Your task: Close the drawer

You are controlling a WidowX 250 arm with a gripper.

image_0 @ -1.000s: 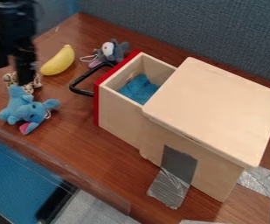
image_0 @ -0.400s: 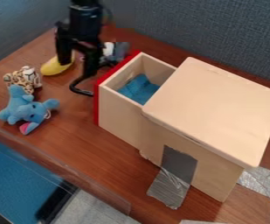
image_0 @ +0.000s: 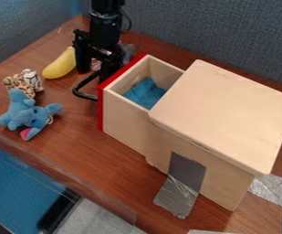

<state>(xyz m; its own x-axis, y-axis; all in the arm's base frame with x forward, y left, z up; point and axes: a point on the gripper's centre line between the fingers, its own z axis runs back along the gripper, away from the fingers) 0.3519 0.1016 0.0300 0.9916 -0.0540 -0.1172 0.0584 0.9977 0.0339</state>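
With our claw (image_0: 93, 75) spread apart out in front of the cabinet (image_0: 222, 114), we do best to push the drawer (image_0: 123, 119), jutting from the cabinet, squarely on its red front (image_0: 101, 109), straight inward

Box (image_0: 222, 114): pale wood, smooth, faint sheen on the top. Drawer (image_0: 124, 121): pale wood, matt side; front face (image_0: 100, 109) red, painted in appearance. Handle (image_0: 85, 96): black, smooth, slight gloss; metal or plastic not determinable. Cloth (image_0: 144, 93) inside: blue, matt, creased. Tape (image_0: 176, 196) at the box's near side: silver-grey, wrinkled, shiny toward its lower end. Desk (image_0: 76, 151): brown wood grain, smooth, satin. Blue toy (image_0: 30, 116) at left: plush cloth, matt. Banana (image_0: 60, 65): smooth, dull. Far partition (image_0: 198, 32): woven cloth, rough. Tool (image_0: 93, 71): black, hard, mostly matt.
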